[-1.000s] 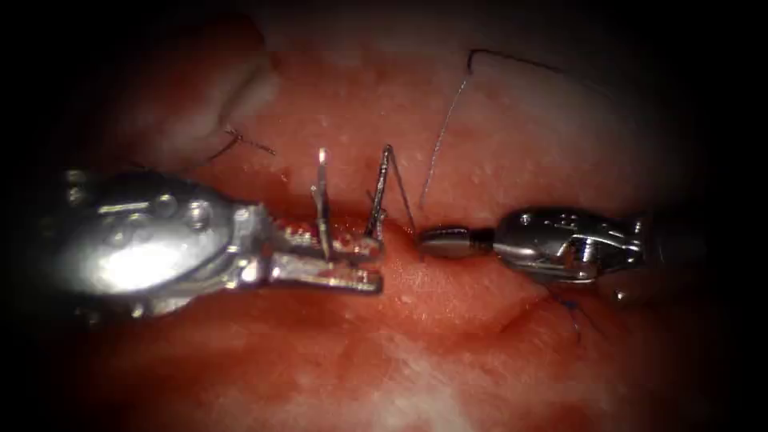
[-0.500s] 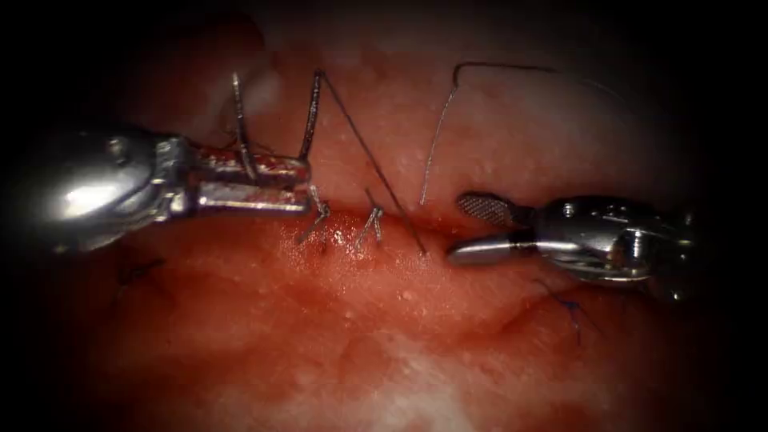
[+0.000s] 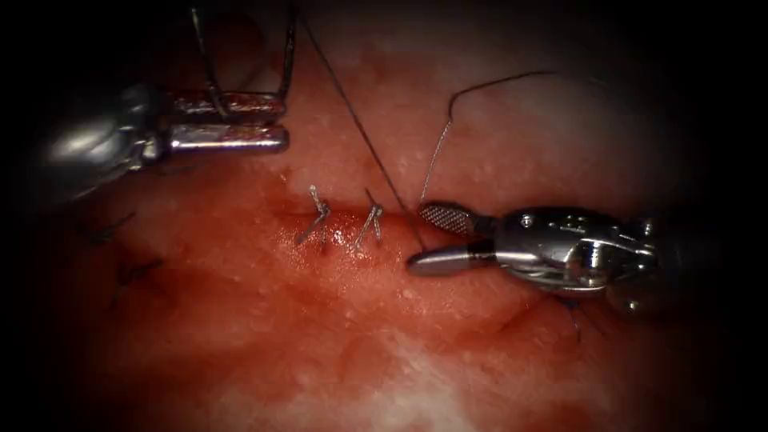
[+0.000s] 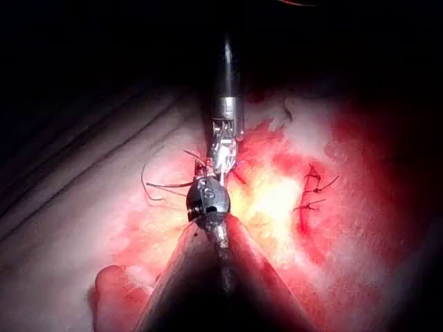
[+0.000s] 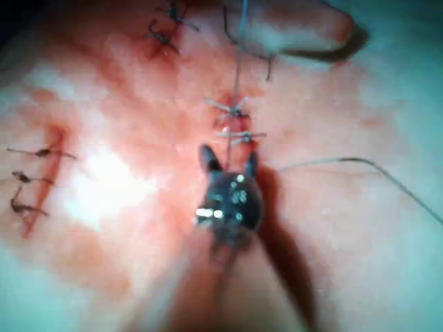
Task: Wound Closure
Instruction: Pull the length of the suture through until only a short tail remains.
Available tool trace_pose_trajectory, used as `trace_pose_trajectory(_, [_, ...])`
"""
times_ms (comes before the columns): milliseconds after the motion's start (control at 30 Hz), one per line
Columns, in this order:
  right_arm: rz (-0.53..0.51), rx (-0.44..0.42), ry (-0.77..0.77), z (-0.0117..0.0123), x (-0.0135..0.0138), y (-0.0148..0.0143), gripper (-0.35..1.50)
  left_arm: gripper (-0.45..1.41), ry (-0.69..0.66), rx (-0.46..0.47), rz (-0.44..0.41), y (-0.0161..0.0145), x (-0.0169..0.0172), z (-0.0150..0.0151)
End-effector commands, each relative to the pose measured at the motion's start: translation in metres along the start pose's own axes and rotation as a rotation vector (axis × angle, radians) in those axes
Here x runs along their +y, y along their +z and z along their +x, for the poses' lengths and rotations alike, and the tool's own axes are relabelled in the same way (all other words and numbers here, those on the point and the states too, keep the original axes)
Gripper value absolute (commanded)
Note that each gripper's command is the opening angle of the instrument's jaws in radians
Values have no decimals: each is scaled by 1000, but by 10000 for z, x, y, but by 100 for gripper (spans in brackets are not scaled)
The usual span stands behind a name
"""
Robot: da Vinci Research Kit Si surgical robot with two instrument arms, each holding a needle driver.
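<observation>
Two knotted stitches [image 3: 344, 224] cross the cut in the tissue [image 3: 480, 352] | left tool [image 3: 276, 120] near tissue's far-left corner, jaws clamped on needle [image 3: 210, 76] mid-curve, clear of tissue | right tool [image 3: 424, 238] jaws apart, empty, beside taut thread [image 3: 360, 132]

endoscope: above-front, close | wrists: along shafts, farther | shared: stitched cut [image 3: 344, 228]

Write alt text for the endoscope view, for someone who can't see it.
The left pincer, at upper left, grips the curved needle mid-curve, clear of the tissue. Thread runs taut from it to the cut beside two stitches; the right pincer sits open there, holding nothing.
</observation>
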Motion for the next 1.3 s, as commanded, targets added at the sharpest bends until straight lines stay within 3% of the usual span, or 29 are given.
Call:
trace_pose_trajectory(33, [1, 0, 0, -4, -2, 6, 104, -45, 2, 1, -3, 9, 0, -4])
trace_pose_trajectory(567, [-4, 2, 0, -4, -3, 6, 106, -45, 38, 28, 47, 8, -6, 0])
trace_pose_trajectory(1100, [-7, -7, -9, -8, -7, 7, 101, -45, 43, 30, 43, 8, -7, -8])
trace_pose_trajectory(1167, [-15, -20, -13, -10, -7, 10, 91, -45, 49, 29, 43, 8, -7, -8])
trace_pose_trajectory(1200, [-7, -39, -36, -14, -8, 14, 61, -45, 49, 29, 44, 8, -6, -7])
trace_pose_trajectory(1233, [-7, -39, -36, -14, -8, 14, 61, -45, 49, 29, 44, 8, -6, -7])
trace_pose_trajectory(1267, [4, -47, -50, -15, -9, 15, 19, -45, 49, 29, 44, 9, -6, -7])
trace_pose_trajectory(1300, [8, -67, -74, -20, -10, 17, -35, -45, 49, 29, 45, 9, -6, -7])
